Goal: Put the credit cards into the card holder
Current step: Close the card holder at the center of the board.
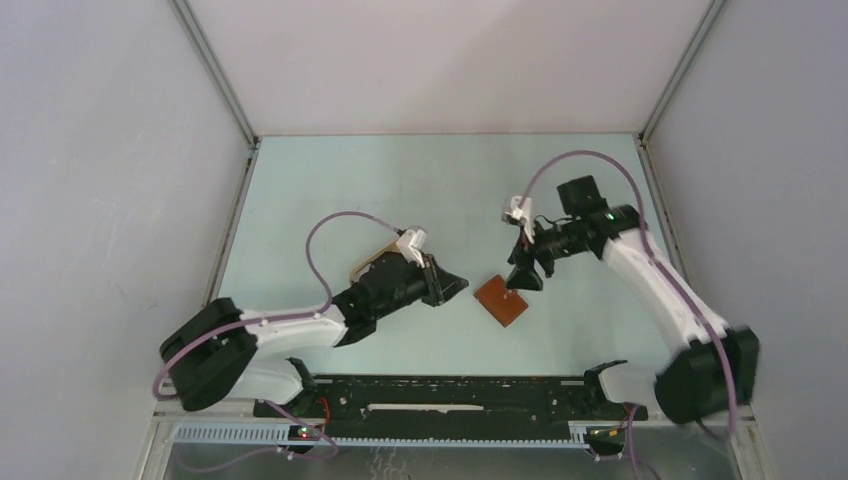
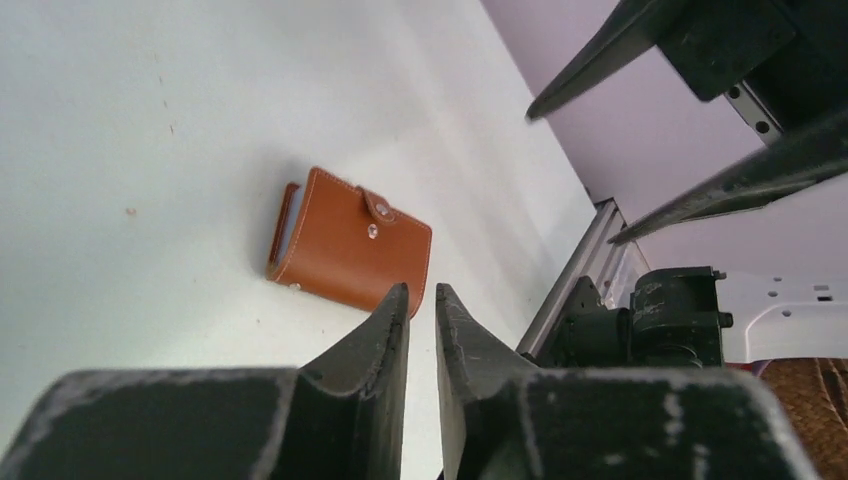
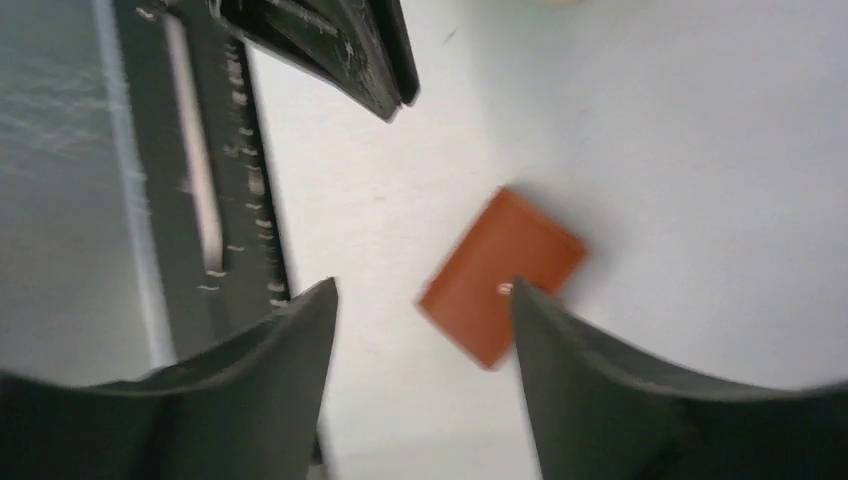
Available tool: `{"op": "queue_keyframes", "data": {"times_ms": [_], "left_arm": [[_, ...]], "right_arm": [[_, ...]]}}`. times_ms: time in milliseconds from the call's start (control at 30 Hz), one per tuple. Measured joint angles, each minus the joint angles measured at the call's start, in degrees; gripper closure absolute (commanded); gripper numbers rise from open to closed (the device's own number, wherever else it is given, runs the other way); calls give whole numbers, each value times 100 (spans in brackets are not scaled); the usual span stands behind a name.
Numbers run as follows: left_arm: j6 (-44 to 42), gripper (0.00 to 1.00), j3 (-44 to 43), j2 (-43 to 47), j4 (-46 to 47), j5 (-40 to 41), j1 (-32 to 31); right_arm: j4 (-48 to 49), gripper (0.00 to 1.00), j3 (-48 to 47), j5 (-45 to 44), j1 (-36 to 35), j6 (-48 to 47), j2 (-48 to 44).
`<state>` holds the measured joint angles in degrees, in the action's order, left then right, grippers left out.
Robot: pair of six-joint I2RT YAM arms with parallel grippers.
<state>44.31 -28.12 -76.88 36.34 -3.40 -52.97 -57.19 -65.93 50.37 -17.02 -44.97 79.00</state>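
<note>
Card holder (image 1: 501,299) lies closed and flat on the bench (image 1: 330,190), between the two arms; left tool (image 2: 420,295) near it, fingers barely parted (nothing between them); right tool (image 3: 425,292) over it, jaws wide apart, empty.

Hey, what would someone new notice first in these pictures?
A small brown wallet lies shut in the middle of the pale table. The left gripper and the right gripper sit on either side of it, both empty, the right one wide open.
</note>
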Motion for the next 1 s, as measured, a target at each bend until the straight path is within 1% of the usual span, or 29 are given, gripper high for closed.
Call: {"op": "queue_keyframes", "data": {"times_ms": [33, 133, 200, 233, 267, 333, 400, 467, 533, 633, 733, 833, 933, 1000], "left_arm": [[-94, 73, 55, 162, -2, 35, 0], [-498, 46, 262, 723, 61, 232, 0], [-732, 11, 415, 1021, 170, 415, 0], [-817, 2, 483, 1121, 214, 509, 2], [-831, 0, 555, 1220, 256, 610, 20], [-826, 1, 667, 1325, 299, 702, 96], [-839, 7, 717, 1335, 337, 667, 254], [-942, 13, 721, 1285, 358, 562, 363], [-1145, 16, 713, 1102, 398, 385, 404], [-1497, 18, 616, 468, 365, 59, 374], [-1764, 24, 304, -374, 210, -245, 332], [-1886, 27, -166, -1084, 140, -490, 321], [-1934, 28, -756, -1722, 116, -647, 321], [-1943, 32, -1119, -2046, 68, -756, 321]], "right_arm": [[210, 1, 144, -131, 0, -17, -457], [876, 0, 623, -334, -9, -92, -1718], [944, 6, 702, -315, -72, -140, -1923], [964, 8, 717, -317, -140, -199, -1908], [1012, 8, 758, -385, -249, -273, -1823], [1231, 8, 990, -614, -483, -380, -1637], [1539, 10, 1534, -898, -614, -527, -1488], [1585, 14, 1956, -1123, -616, -671, -1423], [1598, 19, 2092, -1287, -549, -815, -1309], [1878, 25, 2087, -1453, -413, -979, -1069], [2072, 30, 2087, -1591, -321, -1027, -861], [2229, 30, 2087, -1628, -181, -1016, -745], [2302, 31, 2087, -1558, 4, -1005, -743], [2315, 31, 2087, -1508, 118, -1003, -743]]}}
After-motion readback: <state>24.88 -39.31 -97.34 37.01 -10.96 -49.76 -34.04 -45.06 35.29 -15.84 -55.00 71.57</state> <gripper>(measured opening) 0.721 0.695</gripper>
